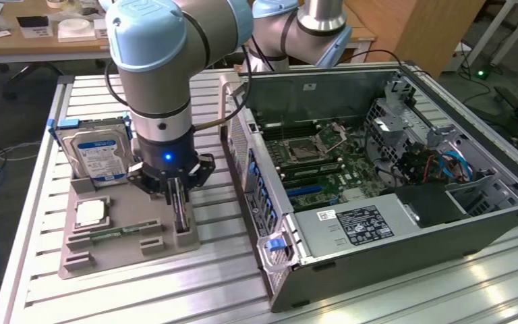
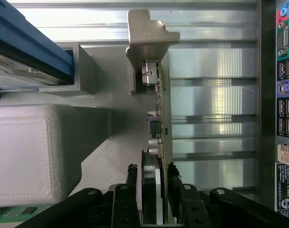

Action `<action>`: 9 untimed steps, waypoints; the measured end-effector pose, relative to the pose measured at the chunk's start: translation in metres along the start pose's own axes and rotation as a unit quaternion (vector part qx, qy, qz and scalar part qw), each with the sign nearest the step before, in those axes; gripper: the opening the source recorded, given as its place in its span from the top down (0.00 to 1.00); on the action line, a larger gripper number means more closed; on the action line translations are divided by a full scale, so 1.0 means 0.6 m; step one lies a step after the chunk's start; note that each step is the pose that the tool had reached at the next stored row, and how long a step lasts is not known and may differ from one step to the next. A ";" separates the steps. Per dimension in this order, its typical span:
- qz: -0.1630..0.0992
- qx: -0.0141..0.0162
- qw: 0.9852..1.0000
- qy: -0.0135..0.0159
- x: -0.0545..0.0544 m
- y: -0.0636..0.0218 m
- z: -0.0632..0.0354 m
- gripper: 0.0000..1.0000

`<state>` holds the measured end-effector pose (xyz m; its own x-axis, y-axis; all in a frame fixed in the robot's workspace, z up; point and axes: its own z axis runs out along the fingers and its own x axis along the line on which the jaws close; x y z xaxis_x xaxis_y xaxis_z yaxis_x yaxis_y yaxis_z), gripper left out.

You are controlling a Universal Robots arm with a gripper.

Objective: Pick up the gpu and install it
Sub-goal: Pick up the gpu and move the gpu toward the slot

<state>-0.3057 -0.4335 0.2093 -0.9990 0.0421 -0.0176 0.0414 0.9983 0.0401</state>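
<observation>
Gpu (image 1: 183,217) is standing on edge in the tray (image 1: 106,260). The gripper (image 2: 152,169) is reaching around it, fingers half open, not squeezing yet. The picking-up step is going on, calling for a firm, straight squeeze

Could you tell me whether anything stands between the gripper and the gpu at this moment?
Nothing visible does. The gripper is down right at the gpu, which stands on edge in its slot of the grey tray, with no other part between them.
</observation>
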 end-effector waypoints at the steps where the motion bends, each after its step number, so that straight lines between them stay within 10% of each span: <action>1: 0.000 0.000 1.000 0.000 0.000 0.000 0.000 0.62; 9: 0.000 0.000 1.000 0.000 -0.001 0.000 0.000 0.71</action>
<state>-0.3049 -0.4335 0.2093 -0.9990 0.0419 -0.0176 0.0412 0.9983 0.0401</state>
